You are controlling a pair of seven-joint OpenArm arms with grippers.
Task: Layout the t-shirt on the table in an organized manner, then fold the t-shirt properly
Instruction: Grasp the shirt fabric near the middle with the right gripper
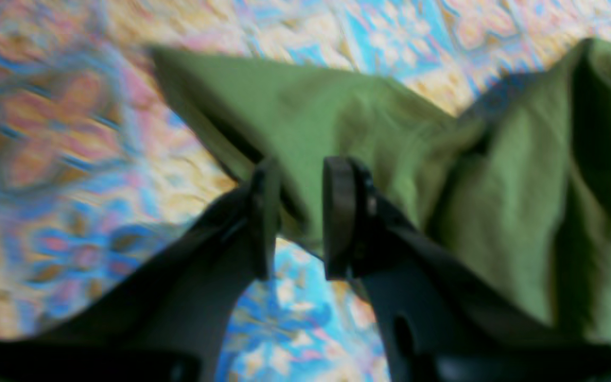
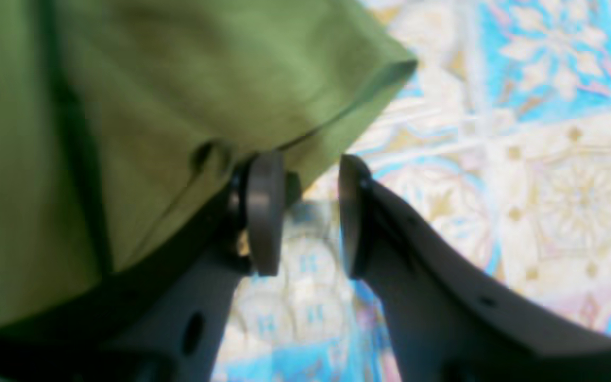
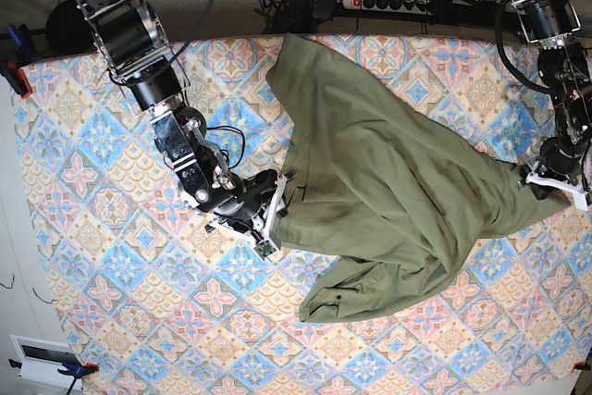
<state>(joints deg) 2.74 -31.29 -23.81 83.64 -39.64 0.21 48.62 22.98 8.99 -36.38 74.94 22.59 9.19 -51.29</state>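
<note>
The olive-green t-shirt [image 3: 388, 182] lies crumpled across the table [image 3: 102, 256], bunched at its near end. My right gripper [image 3: 277, 212] is at the shirt's left edge. In the right wrist view it [image 2: 308, 159] is open, with the shirt's hem [image 2: 189, 95] lying beneath the left finger [image 2: 264, 212] and bare table in the gap. My left gripper [image 3: 544, 184] is at the shirt's right corner. In the left wrist view it [image 1: 301, 165] is open, with a fold of the shirt [image 1: 337, 116] reaching down between the pads.
A power strip [image 3: 390, 2] and cables lie past the table's far edge. The arm bases stand at the far left [image 3: 125, 25] and far right [image 3: 546, 11] corners. A clamp [image 3: 74, 369] grips the near left edge.
</note>
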